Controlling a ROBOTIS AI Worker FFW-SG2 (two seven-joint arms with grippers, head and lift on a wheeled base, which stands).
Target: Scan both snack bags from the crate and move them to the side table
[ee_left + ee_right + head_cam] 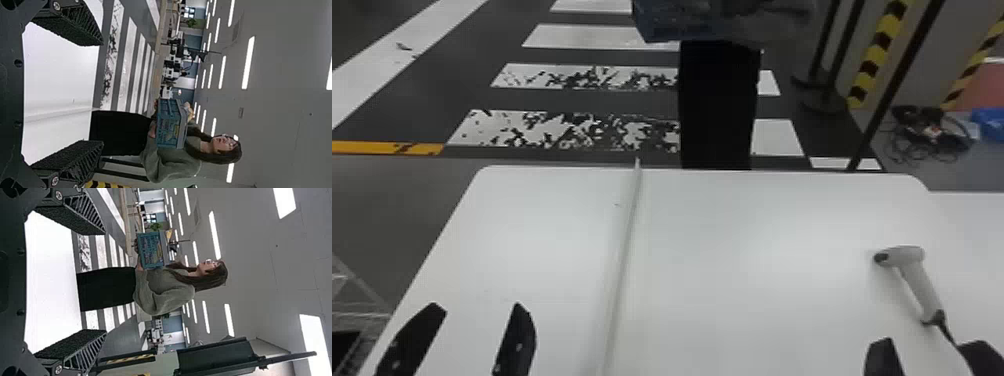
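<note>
I count two pincers, the left pincer at eight o'clock and the right pincer at four, with two black fingers apiece. There is one handheld scanner at four o'clock, one raised strip running from twelve towards seven, and two white counters, the main counter and another counter at three. One person holds one blue crate at one o'clock; how many snack bags it contains, I cannot tell. Two yellow-and-black striped bands show at two.
</note>
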